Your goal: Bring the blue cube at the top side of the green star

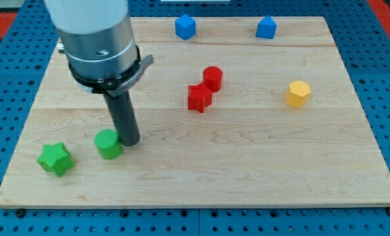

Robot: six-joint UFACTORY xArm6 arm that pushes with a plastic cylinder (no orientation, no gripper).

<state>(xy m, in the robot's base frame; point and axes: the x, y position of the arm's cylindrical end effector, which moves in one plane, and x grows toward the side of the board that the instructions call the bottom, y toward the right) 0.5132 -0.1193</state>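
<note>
The blue cube (185, 27) sits near the board's top edge, left of centre. The green star (55, 158) lies at the view's lower left. My tip (131, 141) rests on the board at the lower left, touching the right side of a green cylinder (108, 144), to the right of the green star and far below and left of the blue cube.
A second blue block (266, 27) sits at the top right. A red cylinder (212, 77) and a red star (199, 98) touch near the middle. A yellow hexagonal block (297, 94) is at the right. The wooden board (247, 164) lies on a blue pegboard.
</note>
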